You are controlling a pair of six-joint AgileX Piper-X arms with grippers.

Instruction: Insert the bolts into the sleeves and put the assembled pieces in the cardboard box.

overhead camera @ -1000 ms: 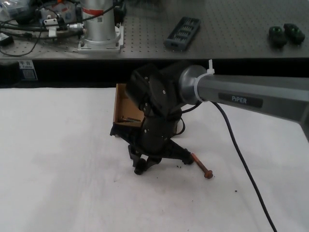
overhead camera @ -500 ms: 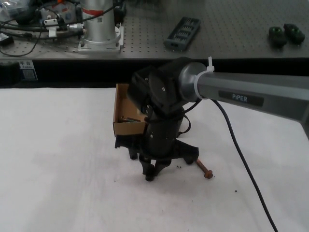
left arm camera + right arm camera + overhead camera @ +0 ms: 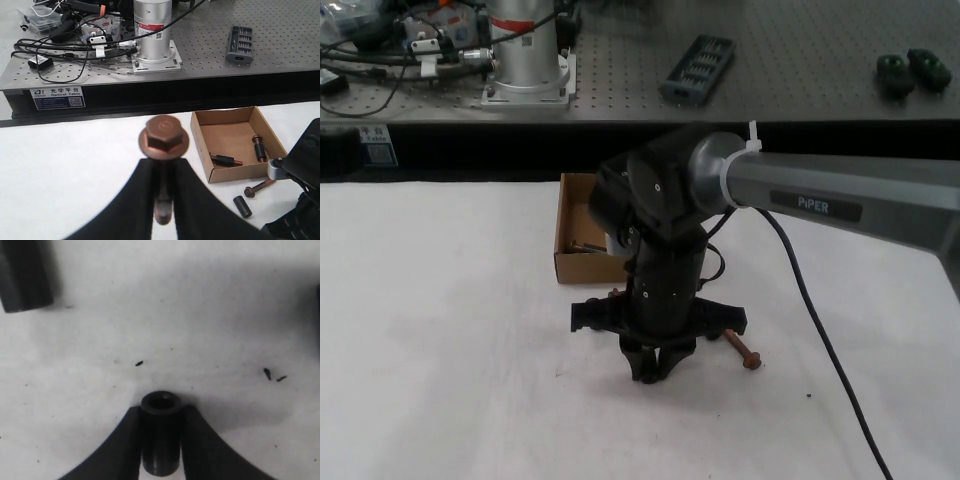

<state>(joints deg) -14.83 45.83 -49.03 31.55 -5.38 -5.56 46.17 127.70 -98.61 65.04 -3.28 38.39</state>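
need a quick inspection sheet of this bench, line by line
surface: white cloth, flat.
job's things: box holds two assembled pieces; loose bolt and loose sleeve lie on the cloth beside it.
clutter: dark specks on the cloth.
tools: left tool shut on bolt; right tool part open around sleeve, pointing down at the cloth.
cables: black cable runs from the arm over the cloth; a tangle lies on the perforated table.
surroundings: that table stands behind the cloth, with metal post and bit case.
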